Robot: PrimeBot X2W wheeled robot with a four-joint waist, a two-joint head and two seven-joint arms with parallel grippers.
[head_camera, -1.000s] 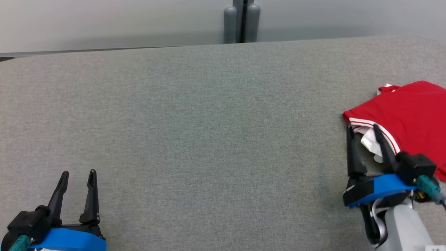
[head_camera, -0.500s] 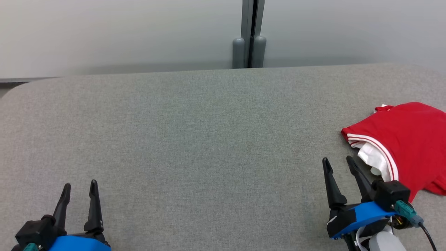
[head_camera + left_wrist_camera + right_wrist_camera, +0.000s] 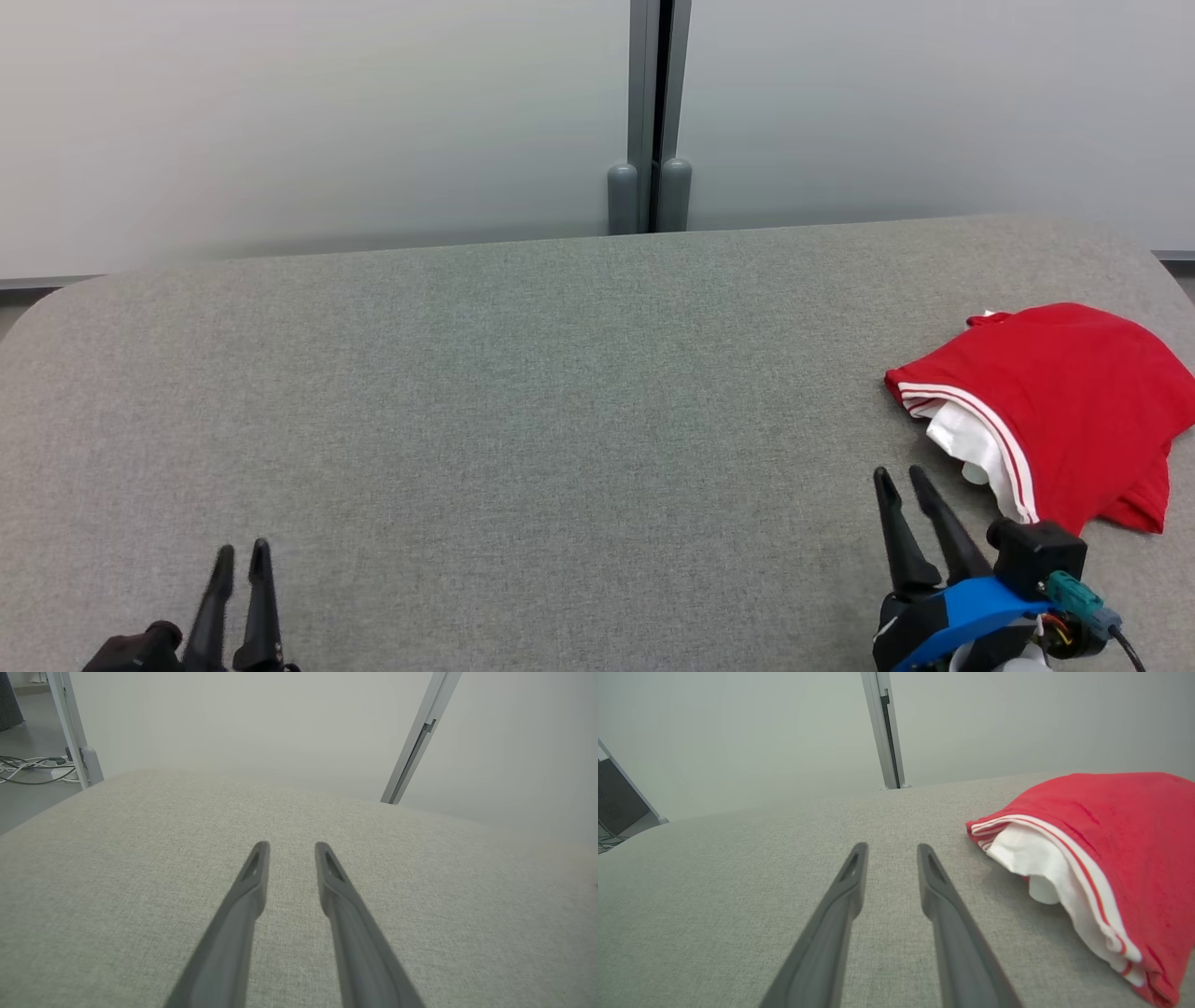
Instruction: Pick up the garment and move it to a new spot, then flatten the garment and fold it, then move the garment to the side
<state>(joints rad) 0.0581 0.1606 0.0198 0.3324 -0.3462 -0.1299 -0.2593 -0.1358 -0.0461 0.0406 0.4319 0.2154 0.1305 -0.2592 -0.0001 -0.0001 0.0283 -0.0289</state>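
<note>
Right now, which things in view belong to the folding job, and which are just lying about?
Job: garment, at the right of the table; left hand and right hand, both open and empty.
Lying about: post behind the table; cables on the floor.

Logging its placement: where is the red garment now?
In the head view the red garment lies folded at the right end of the table, just beyond the right gripper, apart from it.
</note>
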